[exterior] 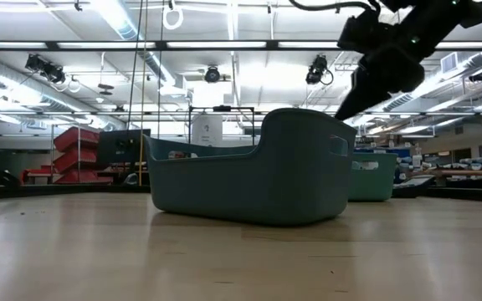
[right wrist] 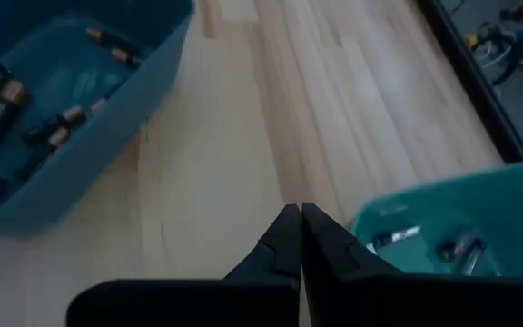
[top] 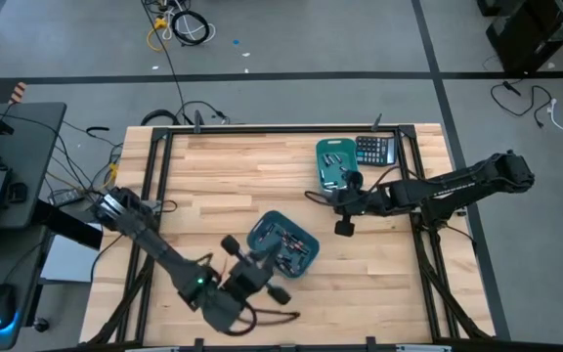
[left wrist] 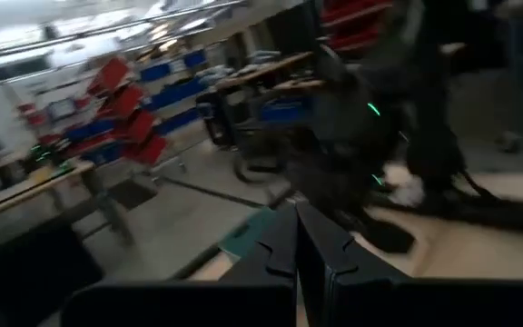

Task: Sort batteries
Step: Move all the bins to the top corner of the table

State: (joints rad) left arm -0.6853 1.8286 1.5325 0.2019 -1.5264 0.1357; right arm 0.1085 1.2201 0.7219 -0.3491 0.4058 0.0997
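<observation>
high view: batteries [top: 283, 244] heaped in near bin [top: 283, 244], few in far bin [top: 337, 162]; right hand [top: 343, 228] and left hand [top: 280, 293] both clenched, empty, between picks; next needs opening over the near bin.

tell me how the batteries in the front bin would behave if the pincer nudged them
The batteries are small smooth cylinders lying loose and crisscrossed, so a nudge would probably roll or scatter them. They look stiff, and likely slippery to pinch. The front bin's walls should keep them inside.
</observation>
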